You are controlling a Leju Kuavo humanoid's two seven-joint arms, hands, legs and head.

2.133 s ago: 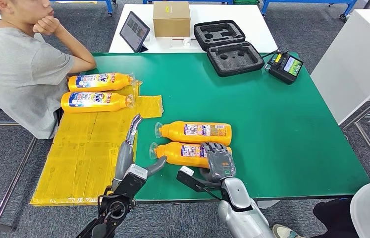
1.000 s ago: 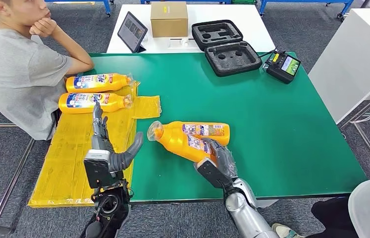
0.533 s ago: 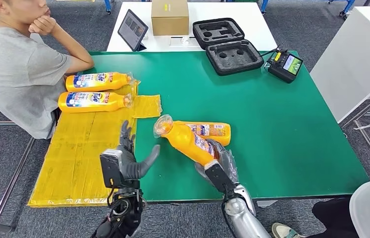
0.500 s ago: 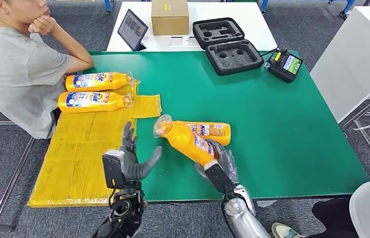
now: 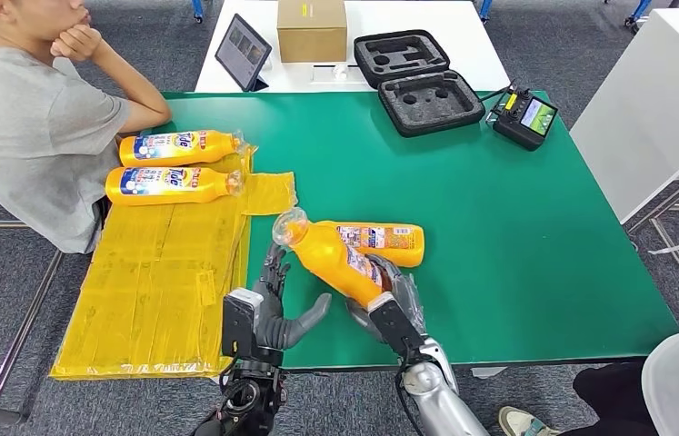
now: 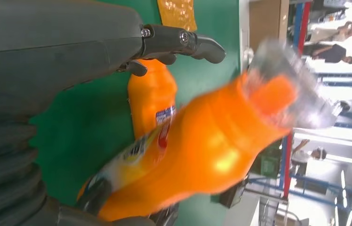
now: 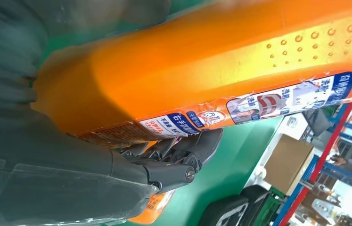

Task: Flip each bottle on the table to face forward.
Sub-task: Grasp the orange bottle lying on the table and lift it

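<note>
Right now my right hand (image 5: 388,304) is clamped around the base end of an orange bottle (image 5: 331,259), holding it tilted with its clear-wrapped cap end raised off the green surface (image 5: 517,236) and pointing up and away from me. In the right wrist view my dark fingers (image 7: 174,162) curl under the bottle's body beside its printed label. My left hand (image 5: 272,304) sits just to the left of that bottle near the surface's front edge, fingers spread apart and holding nothing; the thumb (image 5: 308,318) sticks out toward the bottle. I cannot tell whether any fingertip touches it.

A second orange bottle (image 5: 381,242) lies on its side on the green surface just behind the held one, label with small print facing up. Two more orange bottles lie side by side on the yellow sheet (image 5: 163,272) at the left: the far one (image 5: 176,145) and the near one (image 5: 172,183), both showing blue front labels. A person in a grey shirt (image 5: 31,118) sits beside them, elbow on the surface.
</note>
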